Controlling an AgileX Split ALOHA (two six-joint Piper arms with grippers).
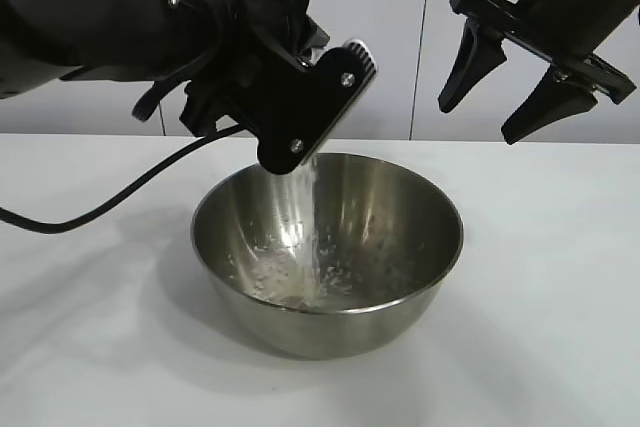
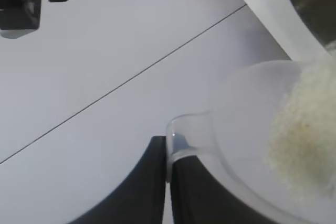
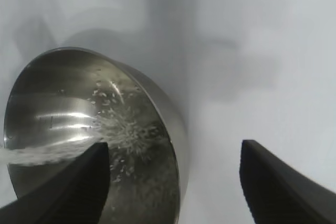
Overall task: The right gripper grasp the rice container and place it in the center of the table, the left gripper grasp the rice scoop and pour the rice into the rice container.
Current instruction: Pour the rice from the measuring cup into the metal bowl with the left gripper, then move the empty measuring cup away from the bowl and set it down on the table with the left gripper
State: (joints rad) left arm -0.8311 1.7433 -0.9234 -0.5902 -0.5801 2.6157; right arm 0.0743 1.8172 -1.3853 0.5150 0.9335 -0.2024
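Pour: rice is streaming in a thin line out of the rice scoop and into the rice container, so we reckon we're mid-pour.
Left gripper: the left gripper is clamped tight on the scoop's handle, holding it tipped above the middle of the bowl in the exterior view. In that view the scoop itself is hidden behind the gripper body.
Right gripper: the right gripper hangs up and to the right of the bowl, fingers spread, gripping nothing.
Bowl spot: steel bowl sits upright on the table, about central, with a small scatter of grains in the bottom.
Scoop contents: the left wrist view shows a heap of rice piled at the scoop's lip.
Risk one: the stream lands near the middle of the bowl's bottom. If the tilt gets steeper quickly, we think the whole heap could dump at once and bounce grains over the rim.
Risk two: nobody's holding the bowl. If the scoop or gripper knocks the rim, it'll probably slide or rock.
Risk three: the grip is only on a thin handle, so the scoop could twist in the fingers.
Count: one bowl, one scoop, two grippers, one stream of rice.
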